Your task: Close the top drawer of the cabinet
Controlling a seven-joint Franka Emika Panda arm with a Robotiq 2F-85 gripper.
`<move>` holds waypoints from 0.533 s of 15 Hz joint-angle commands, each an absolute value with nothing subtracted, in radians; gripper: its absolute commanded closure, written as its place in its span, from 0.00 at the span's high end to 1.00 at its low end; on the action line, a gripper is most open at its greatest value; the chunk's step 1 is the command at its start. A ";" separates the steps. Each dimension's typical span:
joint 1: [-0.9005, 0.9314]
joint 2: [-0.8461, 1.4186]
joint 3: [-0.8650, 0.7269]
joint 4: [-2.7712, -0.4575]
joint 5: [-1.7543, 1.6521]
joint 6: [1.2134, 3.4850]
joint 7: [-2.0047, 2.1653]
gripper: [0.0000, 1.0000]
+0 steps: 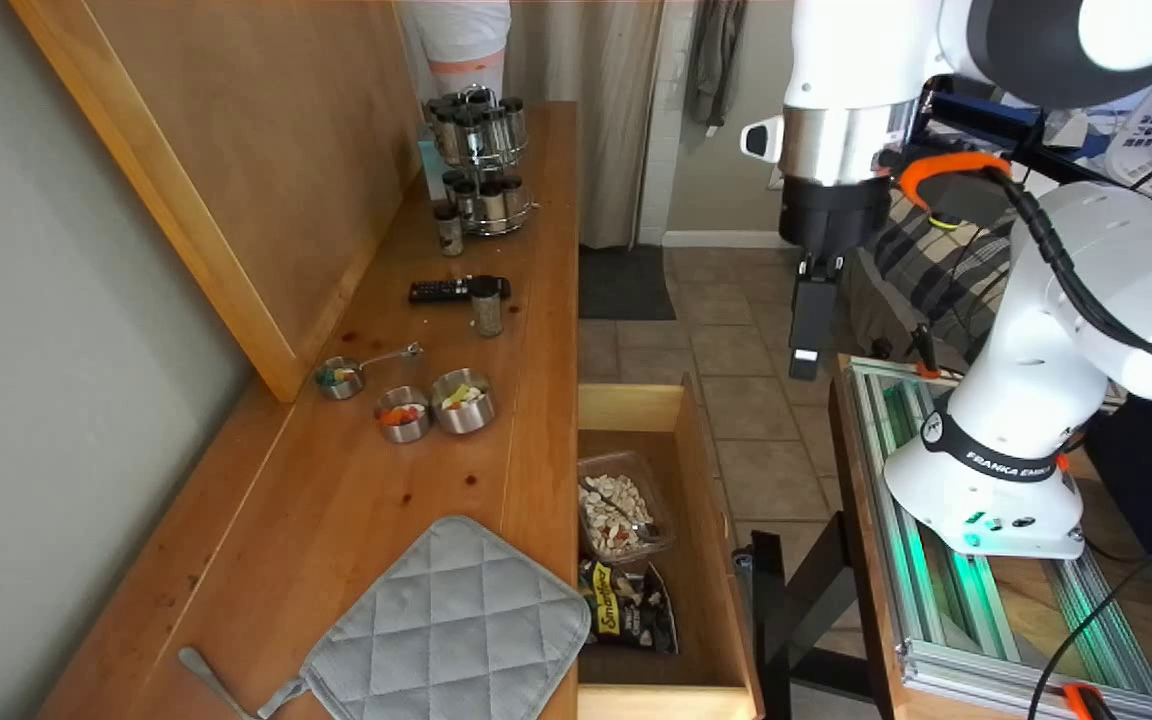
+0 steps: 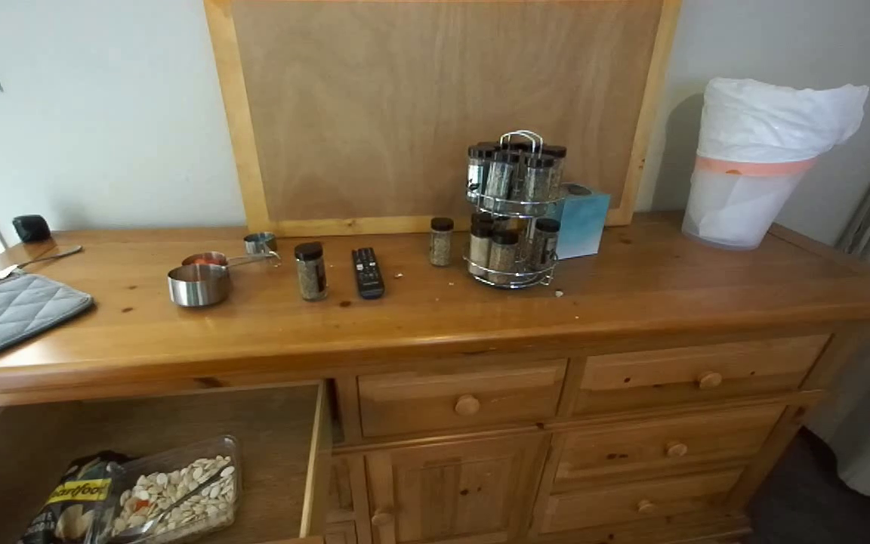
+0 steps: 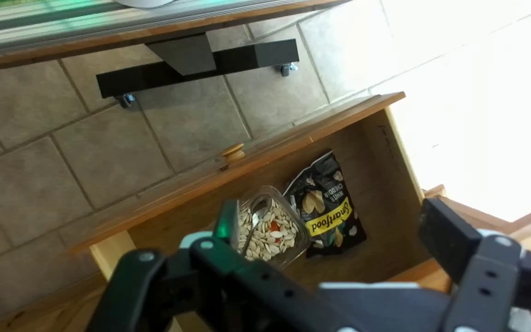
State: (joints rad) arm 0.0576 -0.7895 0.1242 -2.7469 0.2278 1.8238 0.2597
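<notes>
"While your pincer (image 3: 332, 223) points down from the arm (image 1: 1036, 340), how are its fingers (image 3: 445, 235)?"

"I hold them wide apart, as the wrist view shows. In an exterior view they hang out in front of the desk (image 2: 405, 332), well clear of it."

"And where is the top drawer (image 1: 701, 590)?"

"It stands pulled out from the front of the desk, below the end where a gray quilted pot holder (image 1: 456, 630) lies. A round wooden knob (image 3: 234, 154) sits on its outer face, and my pincer is apart from the drawer."

"What lies inside?"

"A clear tub (image 3: 297, 244) of pale seeds (image 3: 265, 244) with a spoon (image 3: 260, 212) in it, and just beside the tub a black Smartfood bag (image 3: 334, 207)."

"And on the desk?"

"Past the pot holder come three metal cups (image 2: 199, 287) with colorful bits (image 1: 401, 413) in them, then a spice jar (image 2: 311, 273) near a remote control (image 2: 368, 273). Farther along, a two-tier wire rack (image 2: 509, 282) holds more jars (image 2: 538, 177), with a pale blue box (image 2: 582, 219) behind it. At the far end stands a bin (image 2: 741, 196) with a white liner (image 2: 775, 117)"
</notes>
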 commanded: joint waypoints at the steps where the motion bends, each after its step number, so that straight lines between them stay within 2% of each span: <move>1: 0.062 -0.683 0.138 -2.757 0.167 1.922 0.153 1.00; 8: 0.059 -0.446 0.079 -2.770 0.081 2.133 -0.015 1.00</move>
State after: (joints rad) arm 0.0571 -0.5631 0.1122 -2.7707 0.1121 2.0514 0.0522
